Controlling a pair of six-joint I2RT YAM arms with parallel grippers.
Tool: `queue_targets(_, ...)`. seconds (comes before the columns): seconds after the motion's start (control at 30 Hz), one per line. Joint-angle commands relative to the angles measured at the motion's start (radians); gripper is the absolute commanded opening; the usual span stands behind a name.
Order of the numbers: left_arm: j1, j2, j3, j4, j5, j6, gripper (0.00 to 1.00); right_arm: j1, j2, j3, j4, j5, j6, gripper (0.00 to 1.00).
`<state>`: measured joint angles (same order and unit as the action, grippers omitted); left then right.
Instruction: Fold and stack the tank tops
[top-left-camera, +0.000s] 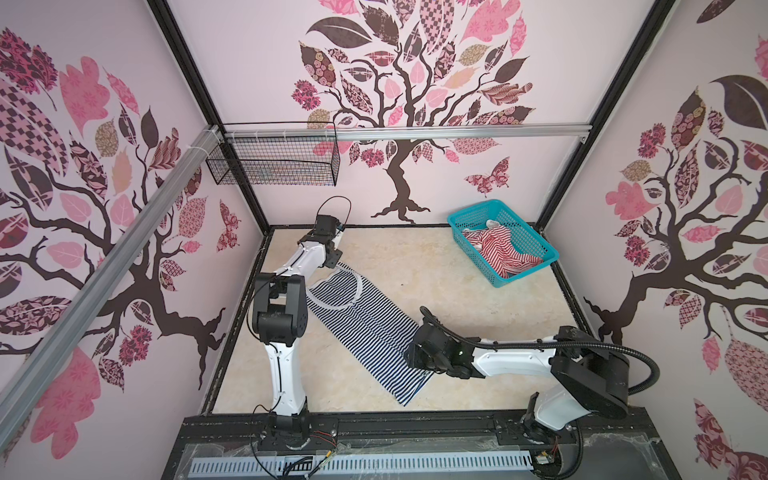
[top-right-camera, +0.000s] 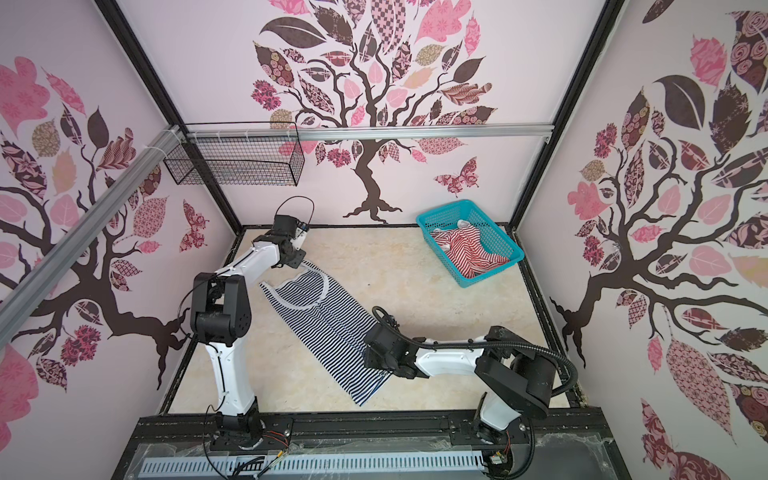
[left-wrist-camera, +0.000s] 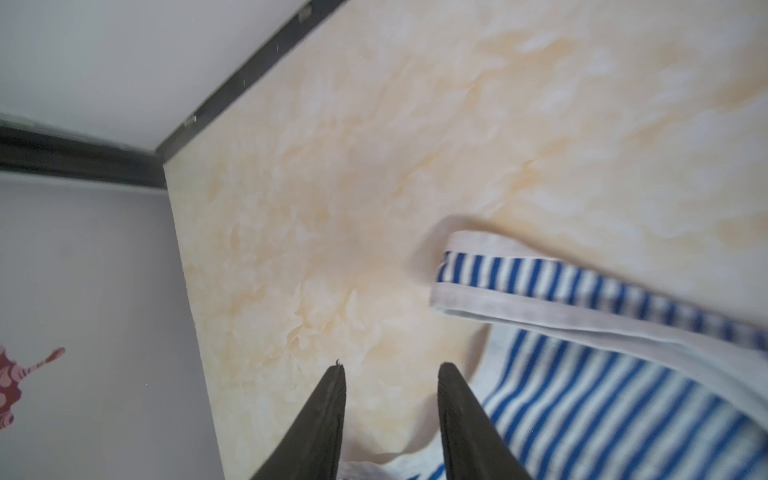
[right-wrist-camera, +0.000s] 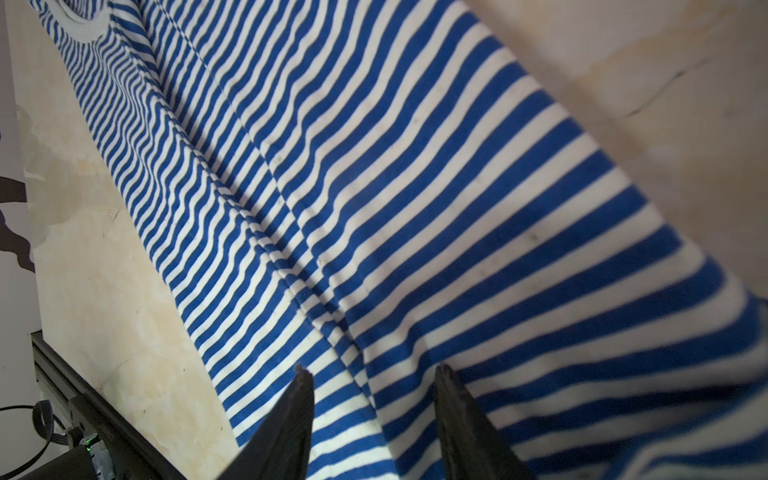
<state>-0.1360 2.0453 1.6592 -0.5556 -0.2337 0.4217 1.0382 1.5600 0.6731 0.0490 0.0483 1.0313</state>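
Left gripper (left-wrist-camera: 390, 368) and right gripper (right-wrist-camera: 372, 372) are seen parted and empty at either end of the navy top (top-left-camera: 365, 328), so its unsmoothed wrinkle (right-wrist-camera: 291, 266) could get folded in.

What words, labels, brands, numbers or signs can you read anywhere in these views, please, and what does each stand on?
No readable text appears in any view.
navy-and-white tank top: stripes only, no label showing.
red-and-white tank top and teal basket: no print visible.
wall decals: tree, leaves and butterflies, no lettering.
small electronics board by the front rail: too small to read.
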Motion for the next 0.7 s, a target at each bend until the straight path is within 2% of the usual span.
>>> queue_targets(0.0, -0.065, -0.016, -0.044, -0.018, 0.142, -0.054, 0.41, 0.002, 0.028, -0.017, -0.115, -0.019, -0.004, 0.51)
queue_targets(0.17, -0.077, 0.055, 0.035, -0.131, 0.269, -0.095, 0.4, 0.002, 0.016, -0.014, -0.126, -0.016, -0.004, 0.49)
queue_targets(0.3, -0.077, 0.086, 0.029, -0.141, 0.303, -0.094, 0.4, 0.002, -0.001, -0.02, -0.138, -0.011, -0.004, 0.48)
queue_targets(0.43, -0.077, 0.106, 0.005, -0.141, 0.302, -0.078, 0.4, 0.002, -0.008, -0.027, -0.138, -0.011, 0.001, 0.47)
queue_targets(0.67, -0.068, 0.123, -0.029, -0.138, 0.233, -0.078, 0.39, 0.002, -0.03, -0.044, -0.144, -0.002, 0.011, 0.47)
